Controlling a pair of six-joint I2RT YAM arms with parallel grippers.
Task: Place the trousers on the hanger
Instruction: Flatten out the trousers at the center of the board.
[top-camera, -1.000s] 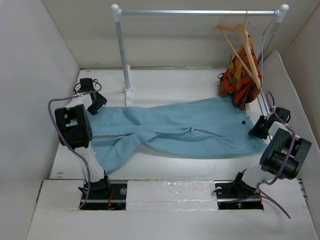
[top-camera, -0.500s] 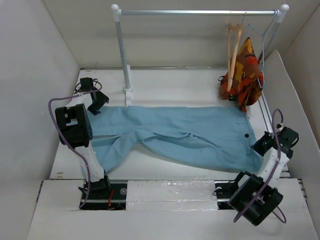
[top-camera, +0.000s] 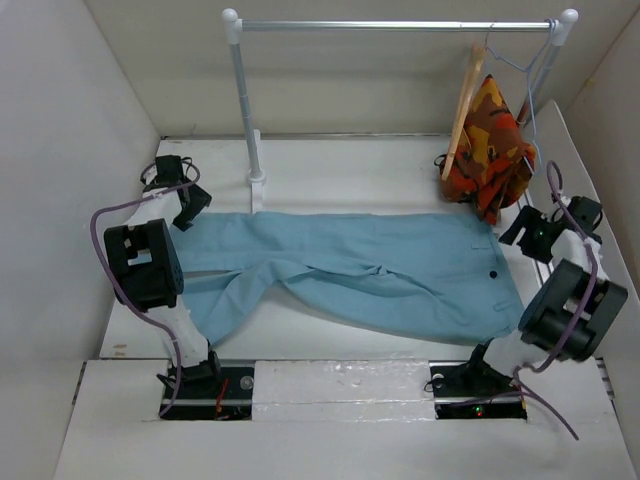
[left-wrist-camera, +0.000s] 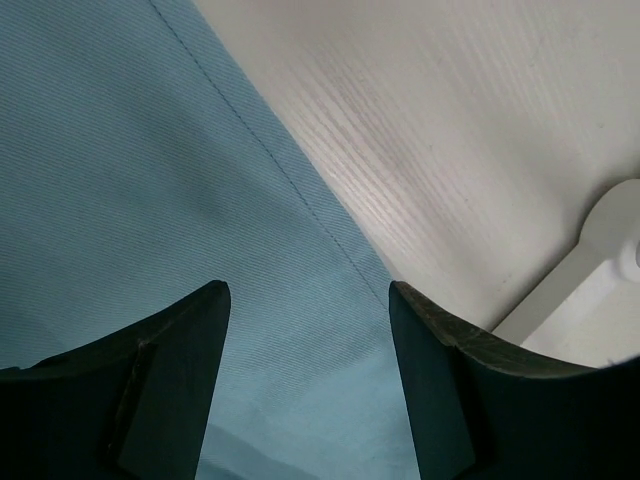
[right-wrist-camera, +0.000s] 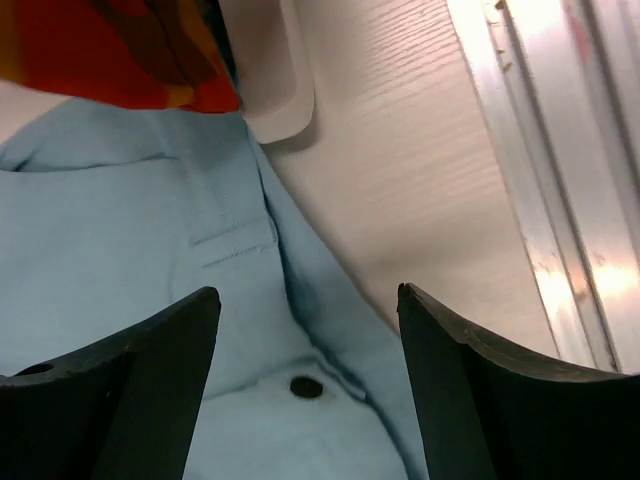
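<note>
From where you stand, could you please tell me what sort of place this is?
Likely a robot test enclosure for garment handling, not a home: plain white walls box in a white table, a clothes rail stands at its back with a wooden hanger, and light-blue trousers lie spread flat.

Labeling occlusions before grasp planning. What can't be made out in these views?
- Top view: the hanger hangs edge-on, so its lower bar doesn't show. Its hook is too thin to trace.
- Top view: the left arm covers part of the leg ends of the trousers.
- Left wrist: can't tell whether the left end effector touches the cloth below it.
- Right wrist: the orange garment is cut off by the top edge, and the hanger is outside the frame.
</note>
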